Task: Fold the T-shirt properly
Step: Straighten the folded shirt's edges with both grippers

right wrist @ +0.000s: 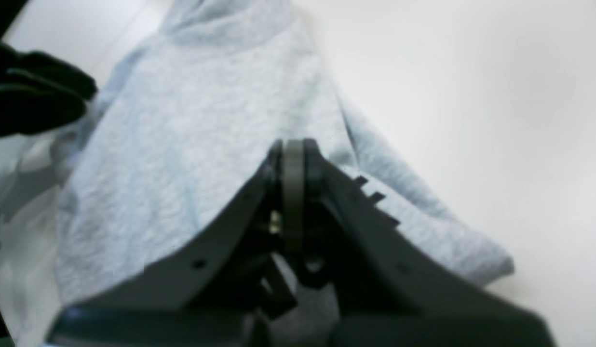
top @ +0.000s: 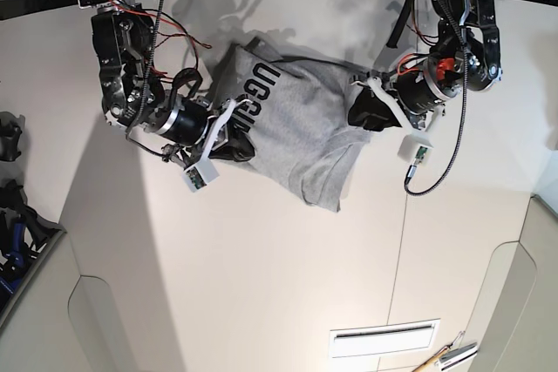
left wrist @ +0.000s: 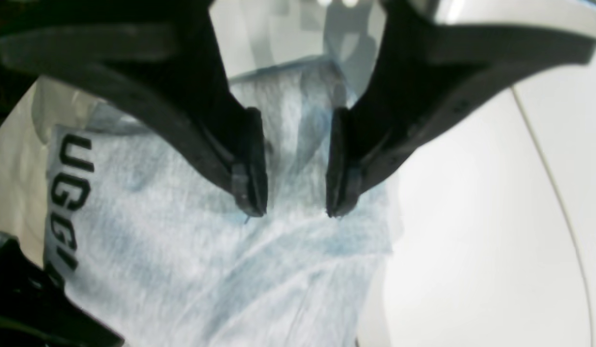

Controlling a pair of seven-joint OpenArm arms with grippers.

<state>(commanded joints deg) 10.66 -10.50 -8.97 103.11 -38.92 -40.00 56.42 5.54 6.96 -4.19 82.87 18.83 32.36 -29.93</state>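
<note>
Shirt part-folded, both grippers at its edges

The shirt point(top: 301, 119) is lying on the table point(top: 253, 276) between the two arms, bunched into a rough, skewed bundle. Black lettering is showing toward the robot's right side, plain fabric is spreading toward the left, and one flap is poking out along an edge. Creases are running across the left part.

Left gripper point(left wrist: 298, 212) is holding its fingers apart over the plain side, with fabric visible in the gap — no pinch that I can see. Right gripper point(right wrist: 293, 144) is sitting over the lettered side, its fingertips close together; I can't tell from here whether they are clenching cloth or just resting on it.

Progress: I'm judging it as partway. The shirt is looking compact rather than spread out, so some folding or gathering seems done. Still missing: square edges, a flat surface and a neat final rectangle. The flap is needing to be tucked in or straightened, and the creases are needing smoothing. Main risk is dragging the layers askew if only one side is gripping.
</note>
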